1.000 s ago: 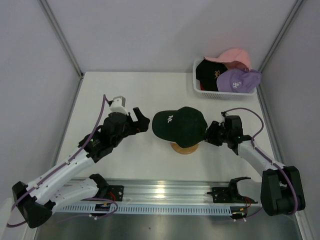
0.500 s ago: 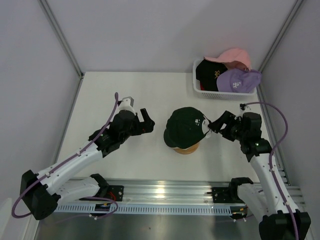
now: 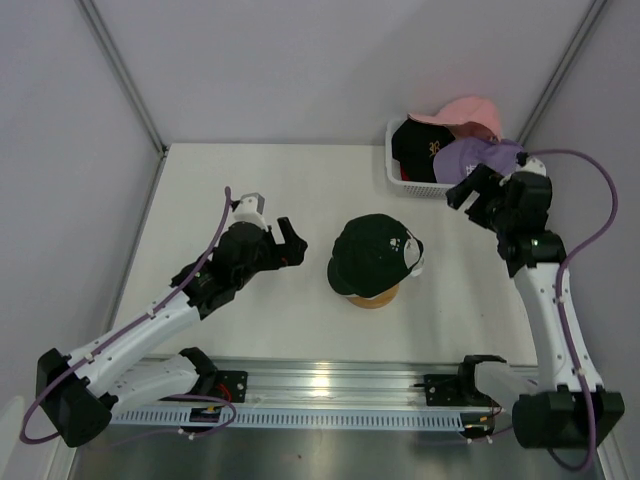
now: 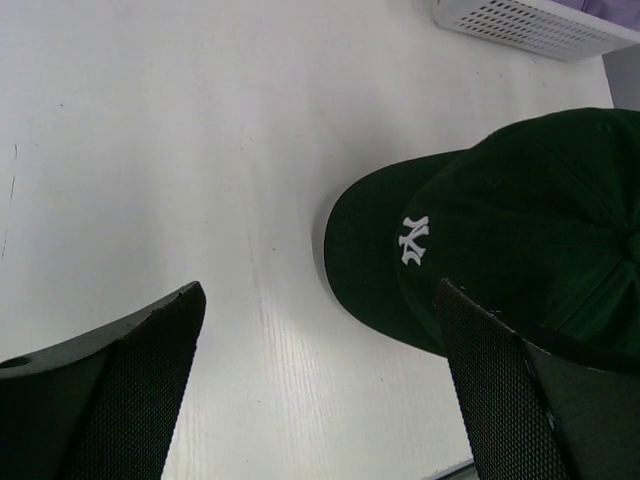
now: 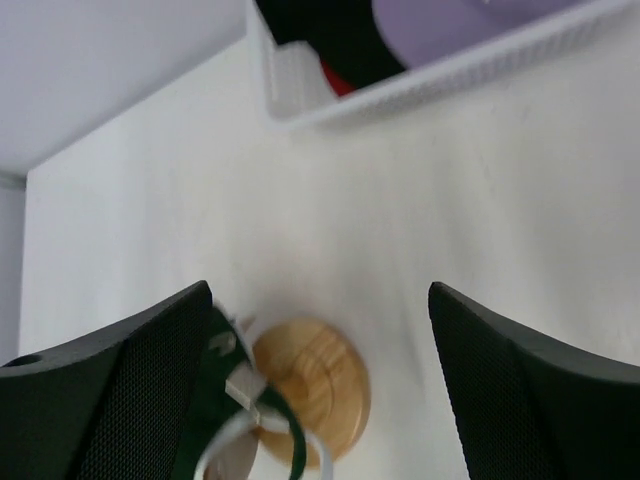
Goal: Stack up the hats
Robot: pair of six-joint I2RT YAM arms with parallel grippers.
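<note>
left gripper (image 3: 290, 245) spread | right gripper (image 3: 463, 187) spread — green cap (image 3: 368, 256) on stand (image 3: 372, 297)

A robot lab test cell: a white table (image 3: 300, 180) boxed in by plain pale panels (image 3: 300, 60) on metal posts (image 3: 120, 70), an aluminium rail (image 3: 330, 385) along its edge.

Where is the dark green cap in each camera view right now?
Top view: the dark green cap is at the centre, on the wooden stand.
Left wrist: it fills the right half of the picture, logo showing.
Right wrist: only a sliver at the bottom left, beside the stand.
Shared landmark: the white basket, top right in the left wrist view, along the top in the right wrist view.
</note>
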